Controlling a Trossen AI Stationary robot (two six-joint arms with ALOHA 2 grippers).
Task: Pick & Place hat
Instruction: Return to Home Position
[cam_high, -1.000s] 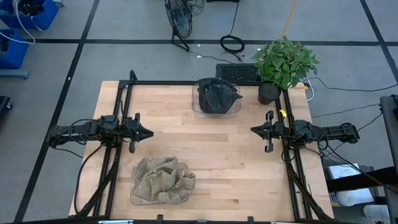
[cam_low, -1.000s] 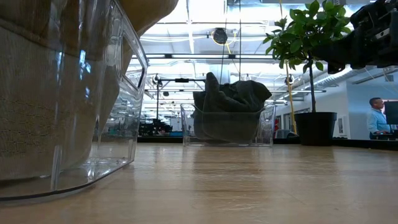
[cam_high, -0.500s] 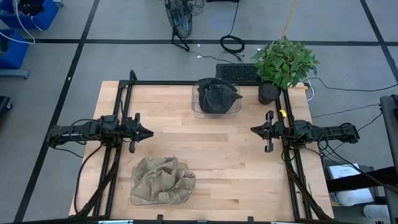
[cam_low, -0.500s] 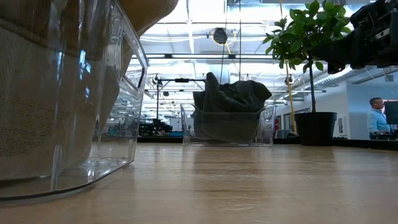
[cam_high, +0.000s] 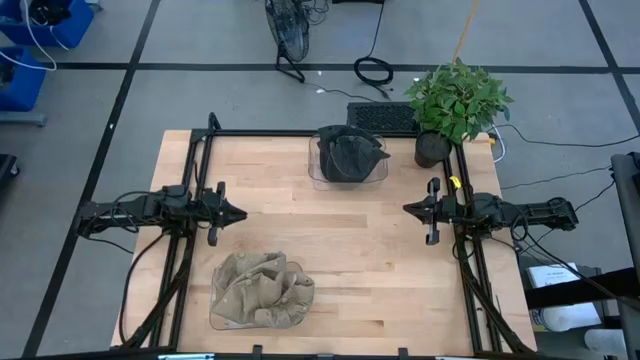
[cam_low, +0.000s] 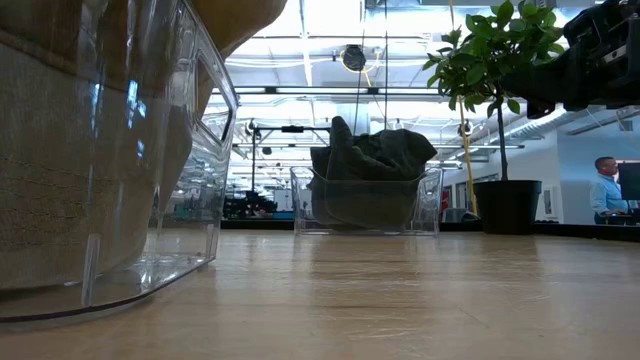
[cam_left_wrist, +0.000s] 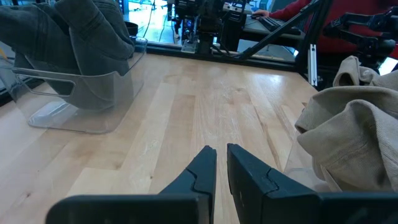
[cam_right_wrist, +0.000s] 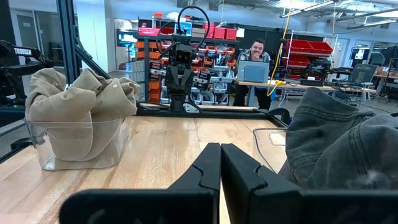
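A dark grey hat (cam_high: 350, 152) lies crumpled in a clear bin (cam_high: 318, 178) at the table's far middle. A beige hat (cam_high: 262, 290) fills a second clear bin (cam_low: 205, 150) near the front left, bulging over its rim. My left gripper (cam_high: 243, 213) hovers at the left side, pointing level toward the right, shut to a thin slit (cam_left_wrist: 221, 154) with nothing in it. My right gripper (cam_high: 405, 208) hovers at the right side, pointing toward the left, shut and empty (cam_right_wrist: 221, 149). Both are well clear of the hats.
A potted plant (cam_high: 455, 100) stands at the far right corner, beside the right arm. Black frame rails (cam_high: 200, 150) run along the table's left, far and right edges. Bare wood (cam_high: 330, 240) lies between the two grippers. A person (cam_right_wrist: 254, 56) sits at a desk beyond the table.
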